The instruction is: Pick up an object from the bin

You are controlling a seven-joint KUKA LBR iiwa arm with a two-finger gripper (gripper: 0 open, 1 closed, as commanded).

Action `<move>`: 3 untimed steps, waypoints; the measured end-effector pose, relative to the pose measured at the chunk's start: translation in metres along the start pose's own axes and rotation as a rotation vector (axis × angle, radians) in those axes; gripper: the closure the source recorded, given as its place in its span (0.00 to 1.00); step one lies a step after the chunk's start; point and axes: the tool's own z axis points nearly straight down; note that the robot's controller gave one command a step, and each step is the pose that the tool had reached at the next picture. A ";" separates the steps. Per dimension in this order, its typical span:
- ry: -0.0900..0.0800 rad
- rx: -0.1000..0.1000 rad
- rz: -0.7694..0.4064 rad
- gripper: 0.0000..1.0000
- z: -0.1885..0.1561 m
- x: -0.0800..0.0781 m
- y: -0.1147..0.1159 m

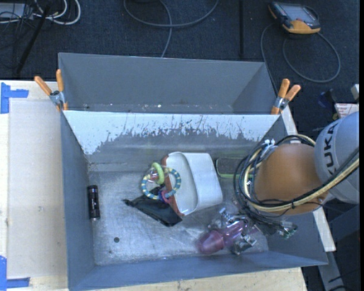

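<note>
Fingers of the gripper: down in the lower right corner of the bin, half hidden among metal parts and cables; whether they are spread, pressed together or pinching cannot be told. Purple thing: rounded, partly see-through, on the floor by the front wall; touches the gripper's tip on its left side, and no grip on it is visible. Orange cover: on the wrist, above and right of the gripper, ringed by looped cables. White tub: mid-floor, tipped on its side, just left of the cables. Ring toy: coloured loops of green, yellow and blue, lying against the tub's left side. Black scrap: flat and crumpled, below the toy, touching the tub's lower edge. Green piece: between tub and cables, mostly hidden; kind unclear. Black cylinder: small, lying lengthwise by the left wall, well apart from everything else.
</note>
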 end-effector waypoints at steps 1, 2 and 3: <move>0.000 0.000 -0.001 1.00 0.000 0.000 0.000; 0.020 -0.005 -0.014 1.00 0.000 -0.008 0.001; 0.018 -0.005 -0.019 1.00 0.000 -0.008 0.000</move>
